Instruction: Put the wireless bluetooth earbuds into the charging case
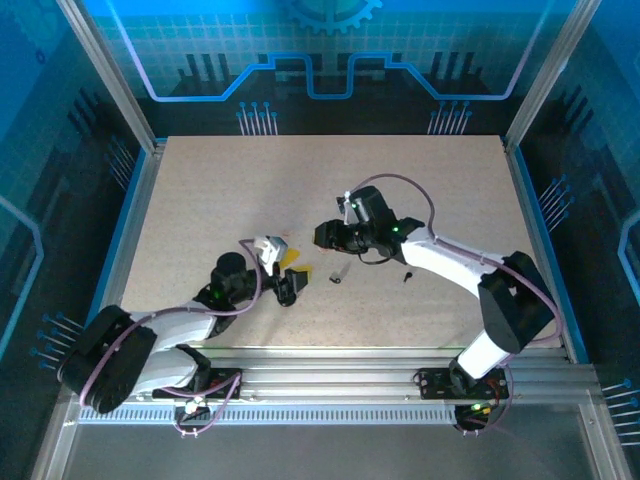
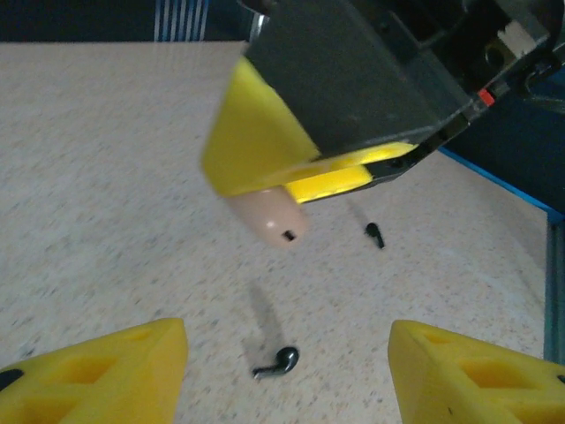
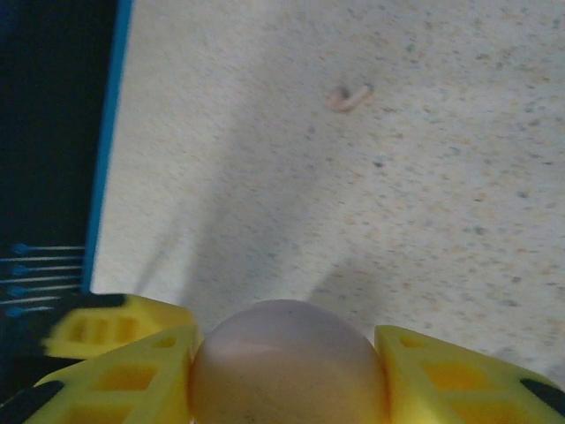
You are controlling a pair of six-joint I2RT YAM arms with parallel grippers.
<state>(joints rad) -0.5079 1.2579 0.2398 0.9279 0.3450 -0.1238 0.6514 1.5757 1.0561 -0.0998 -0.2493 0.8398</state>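
Right gripper point(image 3: 287, 340) clamps the pale pink round plastic case point(image 3: 282, 380) aloft, left gripper point(image 2: 287, 331) gapes empty before a tiny black earbud point(image 2: 278, 362) on the speckled table point(image 2: 88, 177), featherlight, probably slippery, best pinched across its bulb.

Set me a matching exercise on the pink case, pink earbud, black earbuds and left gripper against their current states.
1 pink case
2 pink earbud
3 black earbuds
4 left gripper

A open, holding nothing
B two pieces lying apart on the table
C clamped in the right gripper
D one piece lying on the table

Pairs: 1-C, 2-D, 3-B, 4-A
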